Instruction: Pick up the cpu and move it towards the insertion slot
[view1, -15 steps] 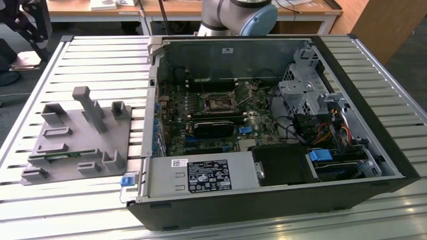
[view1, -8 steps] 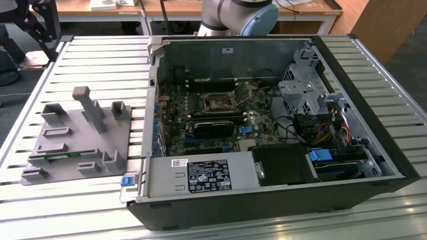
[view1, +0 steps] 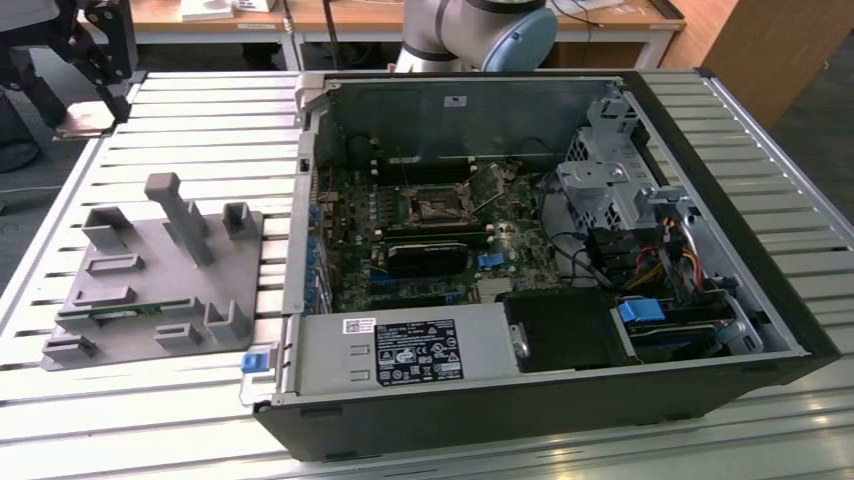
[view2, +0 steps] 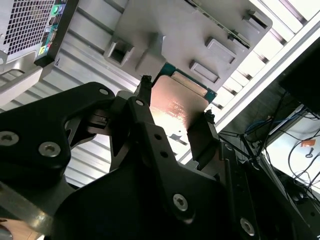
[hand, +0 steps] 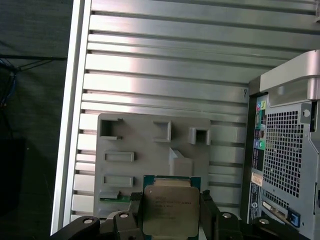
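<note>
Pick-up looks done: my tool (hand: 171, 216) is clamped on the cpu (hand: 171, 209), one finger on each of two opposite edges, as both wrist views show. The chip hangs clear of the grey holder block (hand: 150, 150) on the slatted table (hand: 165, 75).

In the exterior view I carry it at the upper left of the frame, well apart from the insertion slot (view1: 438, 206) near the middle. So, as I judge it, most of the travel is left.

The holder keeps a thin green circuit strip (view1: 120, 313) in one pocket; its other pockets look empty. The open computer case (view1: 534, 420) holds the motherboard with the slot — dark in the middle, nothing seated that I can see — plus a long black block (view1: 427, 256) and a small blue connector (view1: 490, 260) just beside it.
</note>
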